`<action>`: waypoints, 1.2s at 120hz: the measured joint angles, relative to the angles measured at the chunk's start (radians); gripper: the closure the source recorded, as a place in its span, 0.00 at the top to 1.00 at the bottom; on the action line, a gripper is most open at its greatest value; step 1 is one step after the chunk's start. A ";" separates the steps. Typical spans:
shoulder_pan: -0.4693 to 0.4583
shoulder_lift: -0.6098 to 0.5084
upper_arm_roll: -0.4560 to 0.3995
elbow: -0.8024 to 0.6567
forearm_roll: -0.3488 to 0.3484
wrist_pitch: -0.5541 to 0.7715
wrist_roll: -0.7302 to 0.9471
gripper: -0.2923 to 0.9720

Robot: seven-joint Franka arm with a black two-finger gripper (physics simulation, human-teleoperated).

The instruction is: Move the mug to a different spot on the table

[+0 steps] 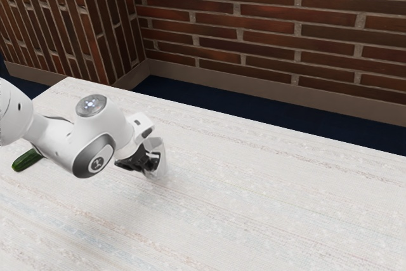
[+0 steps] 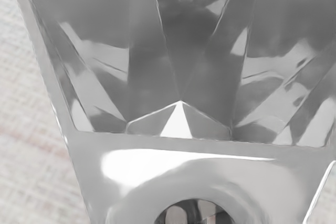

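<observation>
The mug [image 1: 157, 157] sits right at the hand [image 1: 143, 159], over the part of the desk [image 1: 273, 195] toward the exterior view's left, and the wrist view looks straight into its glossy, faceted inside. Whether the hand is clamped on it or merely resting against it I cannot tell. If the step is the carry, I judge the grip should be proven firm first, as the slick wall looks apt to slip; then raise the mug just clear, hold it steady, and set it down toward the exterior view's right, away from the green thing [image 1: 25, 160].
</observation>
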 joint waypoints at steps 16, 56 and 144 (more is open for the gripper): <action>-0.002 0.014 -0.001 0.006 0.000 0.000 0.000 0.19; 0.002 0.024 -0.007 0.008 0.000 0.001 -0.001 0.36; -0.057 -0.299 -0.014 0.510 -0.009 -0.821 -0.012 0.74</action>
